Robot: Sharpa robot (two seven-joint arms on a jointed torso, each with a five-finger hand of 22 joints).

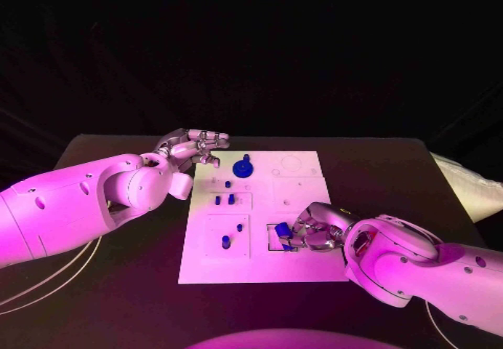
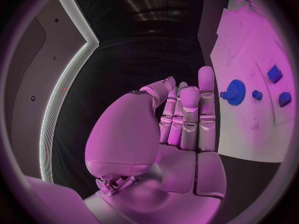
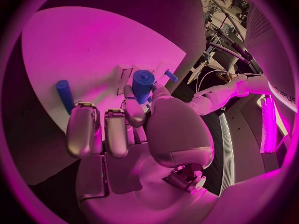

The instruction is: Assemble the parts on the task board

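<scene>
Several parts sit on board (image 1: pixel 262 273); gear (image 1: pixel 242 169) near far edge. My right hand (image 1: pixel 315 231) pinches blue peg (image 3: pixel 142 84) over near corner recess, unseated I judge; left hand (image 1: pixel 195 148) spread, idle beside gear.

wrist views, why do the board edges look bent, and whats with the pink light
Left wrist view: fisheye bends the task board edge beside the left hand. Right wrist view: same curving around the right hand at a blue part. Head view: magenta light washes the board, black surroundings stay dark.
</scene>
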